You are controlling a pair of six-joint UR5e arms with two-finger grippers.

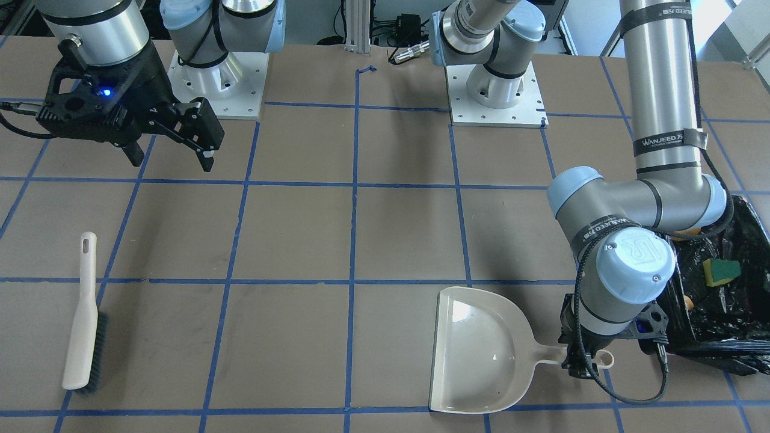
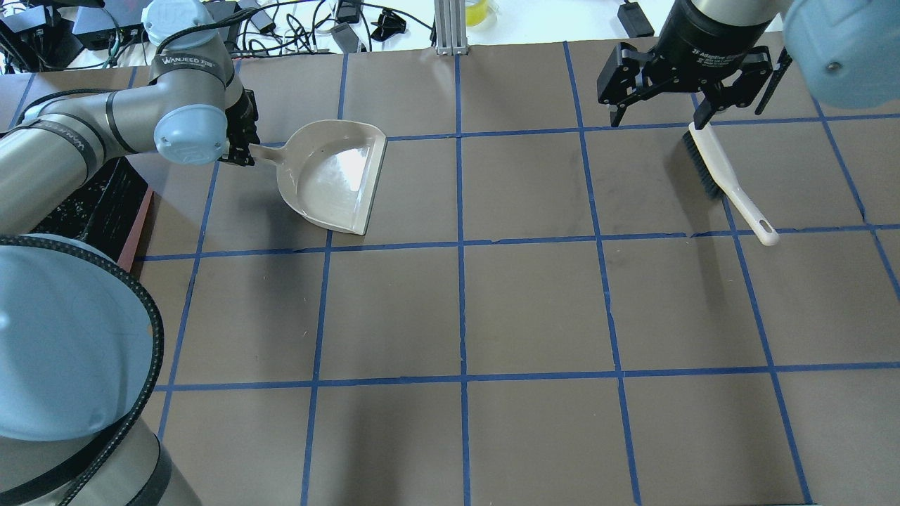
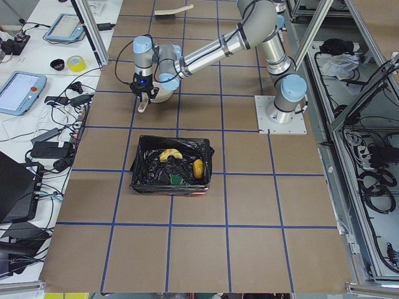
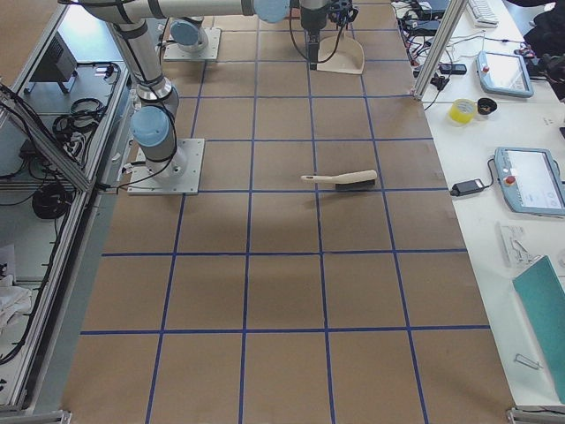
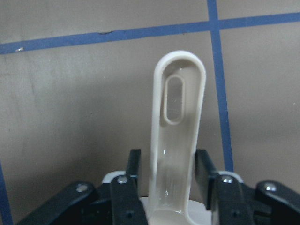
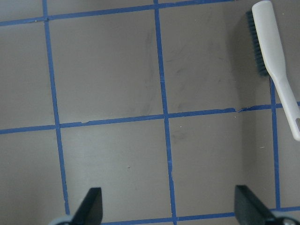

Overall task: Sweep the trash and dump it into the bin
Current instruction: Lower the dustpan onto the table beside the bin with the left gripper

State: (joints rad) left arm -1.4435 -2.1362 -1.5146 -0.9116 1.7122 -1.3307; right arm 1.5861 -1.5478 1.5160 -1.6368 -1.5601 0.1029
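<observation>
The bin (image 3: 138, 180), lined with a black bag, holds the trash: a pale curved rind (image 3: 169, 154), an amber lump (image 3: 198, 168) and a yellow-green wedge (image 3: 177, 179). The wedge also shows in the front view (image 1: 720, 272) inside the bin (image 1: 746, 343). My left gripper (image 1: 580, 364) (image 5: 168, 164) is opening around the handle (image 5: 178, 108) of the beige dustpan (image 1: 481, 355), which lies flat and empty on the table. My right gripper (image 1: 172, 162) (image 2: 657, 119) is open and empty, raised above the table.
A beige hand brush (image 1: 87, 319) with dark bristles lies on the table by itself, also in the overhead view (image 2: 724, 176) and the right wrist view (image 6: 276, 70). The bin sits beside my left arm's elbow (image 1: 631, 258). Blue tape lines grid the brown table.
</observation>
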